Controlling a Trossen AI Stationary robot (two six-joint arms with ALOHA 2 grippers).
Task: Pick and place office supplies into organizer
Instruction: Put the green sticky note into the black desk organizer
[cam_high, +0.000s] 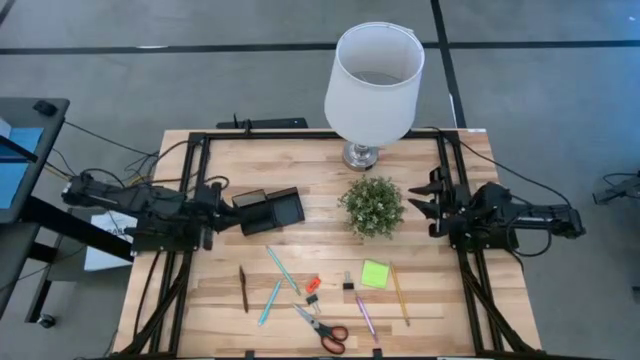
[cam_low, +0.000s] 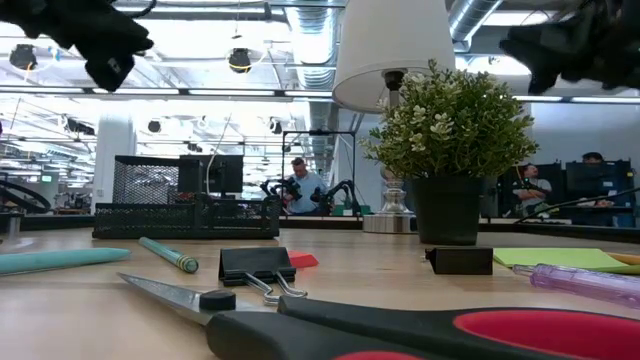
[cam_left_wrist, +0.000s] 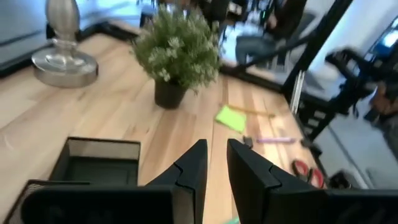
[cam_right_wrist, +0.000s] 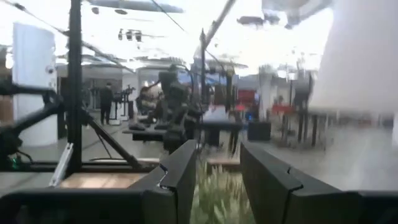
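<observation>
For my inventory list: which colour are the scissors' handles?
Red handles on the scissors, with black near the pivot; clearest in the low view.

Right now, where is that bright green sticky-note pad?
In the high view, the sticky-note pad lies flat on the table's right half, in front of the potted plant, between a black clip and the yellow pencil.

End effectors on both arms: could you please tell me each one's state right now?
Left end effector: open a little, holding nothing.
Right end effector: open, holding nothing.
</observation>
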